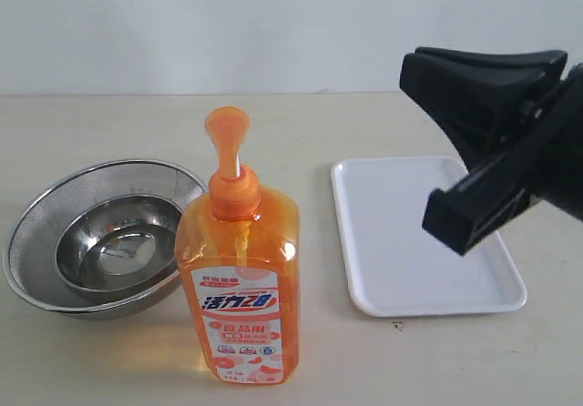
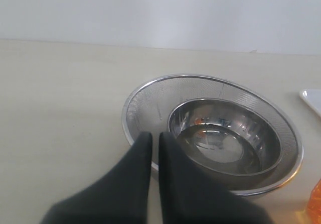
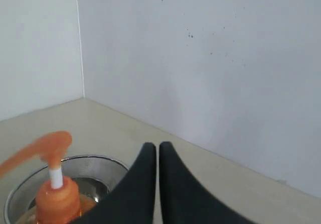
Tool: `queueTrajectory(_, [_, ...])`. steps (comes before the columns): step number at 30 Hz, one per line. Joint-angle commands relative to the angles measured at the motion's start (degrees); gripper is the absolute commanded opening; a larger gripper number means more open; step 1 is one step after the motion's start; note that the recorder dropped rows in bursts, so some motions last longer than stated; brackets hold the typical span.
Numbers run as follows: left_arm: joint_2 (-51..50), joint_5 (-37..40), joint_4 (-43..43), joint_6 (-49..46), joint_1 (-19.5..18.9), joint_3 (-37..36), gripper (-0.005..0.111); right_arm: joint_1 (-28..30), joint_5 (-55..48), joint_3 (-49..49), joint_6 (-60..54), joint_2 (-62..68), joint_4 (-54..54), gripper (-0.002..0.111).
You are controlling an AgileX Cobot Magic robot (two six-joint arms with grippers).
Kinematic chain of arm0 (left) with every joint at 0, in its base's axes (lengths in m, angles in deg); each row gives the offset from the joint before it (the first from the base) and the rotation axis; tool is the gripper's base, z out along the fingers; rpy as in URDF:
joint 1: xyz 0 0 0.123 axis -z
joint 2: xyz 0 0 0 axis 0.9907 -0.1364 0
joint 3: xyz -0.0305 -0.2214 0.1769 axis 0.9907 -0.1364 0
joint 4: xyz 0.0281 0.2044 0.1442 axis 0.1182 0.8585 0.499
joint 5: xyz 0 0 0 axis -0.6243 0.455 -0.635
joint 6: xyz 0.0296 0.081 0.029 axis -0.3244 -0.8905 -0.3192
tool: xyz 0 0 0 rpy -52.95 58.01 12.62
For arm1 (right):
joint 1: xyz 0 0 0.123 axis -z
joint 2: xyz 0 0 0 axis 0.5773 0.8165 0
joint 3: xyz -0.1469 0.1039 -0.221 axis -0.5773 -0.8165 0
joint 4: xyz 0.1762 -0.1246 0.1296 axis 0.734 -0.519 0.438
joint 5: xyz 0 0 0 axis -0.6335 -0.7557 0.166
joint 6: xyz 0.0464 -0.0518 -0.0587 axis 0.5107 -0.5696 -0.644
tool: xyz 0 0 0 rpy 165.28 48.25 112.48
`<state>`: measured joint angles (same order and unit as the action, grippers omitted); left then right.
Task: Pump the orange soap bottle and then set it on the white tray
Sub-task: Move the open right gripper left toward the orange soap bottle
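Yet to pump & shift tall translucent orange plastic pump bottle [image 1: 239,279], upright on table [image 1: 91,133] btwn steel bowls [image 1: 109,242] & flat white rect. plastic tray [image 1: 383,233], w/ left gripper [image 2: 155,136] & right gripper [image 3: 154,146] closed, empty.

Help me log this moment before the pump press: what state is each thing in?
orange soap bottle: upright on the table, pump head up, ungripped.
white tray: flat on the table, nothing on it.
steel mesh colander: upright, steel bowl nested inside.
steel bowl: upright, inside the colander.
left gripper: shut, empty.
right gripper: shut, empty.
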<state>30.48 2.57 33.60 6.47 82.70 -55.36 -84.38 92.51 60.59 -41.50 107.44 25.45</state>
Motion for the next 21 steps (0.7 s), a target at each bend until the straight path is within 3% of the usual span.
queueTrajectory(1, [0.10,-0.32,0.01,0.58,-0.02,-0.15,0.005,-0.02,6.88,-4.61,1.66,-0.29,-6.66,0.000])
queueTrajectory(9, [0.10,-0.32,0.01,0.58,-0.02,-0.15,0.005,-0.02,14.71,-8.80,5.40,-0.13,-19.27,0.000])
queueTrajectory(17, [0.10,-0.32,0.01,0.58,-0.02,-0.15,0.005,0.08,19.48,-11.63,8.41,1.60,-15.58,0.002])
queueTrajectory(20, [0.10,-0.32,0.01,0.58,-0.02,-0.15,0.005,0.08,19.85,-11.07,11.74,4.41,-15.58,0.019])
queueTrajectory(21, [0.10,-0.32,0.01,0.58,-0.02,-0.15,0.005,0.08,20.26,-10.67,13.04,6.15,-15.58,0.033])
